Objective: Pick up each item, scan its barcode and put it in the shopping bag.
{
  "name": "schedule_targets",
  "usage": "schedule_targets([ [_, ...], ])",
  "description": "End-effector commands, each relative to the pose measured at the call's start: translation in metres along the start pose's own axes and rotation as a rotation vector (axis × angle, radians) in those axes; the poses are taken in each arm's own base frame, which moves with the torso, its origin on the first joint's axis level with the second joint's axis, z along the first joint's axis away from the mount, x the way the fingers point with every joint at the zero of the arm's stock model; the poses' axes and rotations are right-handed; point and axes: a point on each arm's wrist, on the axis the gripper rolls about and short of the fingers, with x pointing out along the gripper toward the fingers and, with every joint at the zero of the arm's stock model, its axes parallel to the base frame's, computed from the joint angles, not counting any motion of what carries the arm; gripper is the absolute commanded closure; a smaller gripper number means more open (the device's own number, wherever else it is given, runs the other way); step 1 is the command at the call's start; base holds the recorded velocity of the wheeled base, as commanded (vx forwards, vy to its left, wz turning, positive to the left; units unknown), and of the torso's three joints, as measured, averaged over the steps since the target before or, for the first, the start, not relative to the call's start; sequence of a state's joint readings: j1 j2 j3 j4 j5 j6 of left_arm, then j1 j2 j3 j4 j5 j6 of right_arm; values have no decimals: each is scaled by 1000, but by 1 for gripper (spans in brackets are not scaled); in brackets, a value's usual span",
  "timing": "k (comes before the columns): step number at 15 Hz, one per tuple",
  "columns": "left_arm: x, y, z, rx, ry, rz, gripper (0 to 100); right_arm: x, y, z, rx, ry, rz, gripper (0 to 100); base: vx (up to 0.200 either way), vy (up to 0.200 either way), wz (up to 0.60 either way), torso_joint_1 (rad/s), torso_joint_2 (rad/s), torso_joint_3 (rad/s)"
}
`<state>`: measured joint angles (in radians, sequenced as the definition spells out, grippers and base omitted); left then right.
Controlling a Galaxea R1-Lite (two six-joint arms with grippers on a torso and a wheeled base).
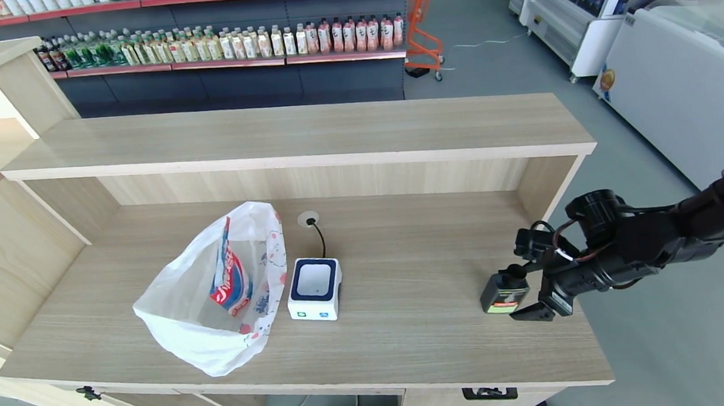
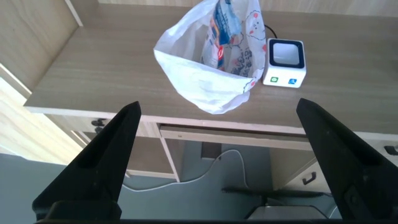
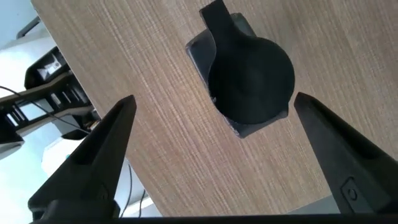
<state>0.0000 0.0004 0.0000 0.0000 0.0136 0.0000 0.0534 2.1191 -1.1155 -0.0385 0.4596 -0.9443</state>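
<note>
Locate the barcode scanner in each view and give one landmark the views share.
Head view: scanner on the wooden counter, right of the shopping bag.
Left wrist view: scanner beside the shopping bag.
Right wrist view: not in it.
Shared landmark: the wooden counter, in all three.

1. Pale wood-grain laminate counter (image 1: 405,270): matt, smooth, with a fine straight grain.
2. White thin plastic shopping bag (image 1: 178,311): translucent film, crinkled, faint sheen.
3. White boxy plastic barcode scanner (image 1: 314,289): smooth shell with a glossy window on top.
4. Small dark bottle with black cap (image 1: 504,290): the cap is smooth, matt plastic.
</note>
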Motion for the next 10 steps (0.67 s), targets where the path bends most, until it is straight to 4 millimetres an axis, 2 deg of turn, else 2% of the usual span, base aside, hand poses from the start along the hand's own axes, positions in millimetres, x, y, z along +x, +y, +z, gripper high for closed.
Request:
schedule_targets([
  [1, 0, 0, 0, 0, 0, 0, 0, 7, 0, -3, 1, 2, 10, 100, 0, 0, 0, 0, 0, 0],
  [4, 0, 0, 0, 0, 0, 0, 0, 14, -1, -1, -9, 0, 17, 100, 0, 0, 0, 0, 0, 0],
  [8, 0, 0, 0, 0, 0, 0, 0, 13, 0, 3, -24, -16, 7, 100, 0, 0, 0, 0, 0, 0],
  [10, 0, 0, 0, 0, 0, 0, 0, -12, 0, 18, -46, -61, -38, 100, 0, 0, 0, 0, 0, 0],
])
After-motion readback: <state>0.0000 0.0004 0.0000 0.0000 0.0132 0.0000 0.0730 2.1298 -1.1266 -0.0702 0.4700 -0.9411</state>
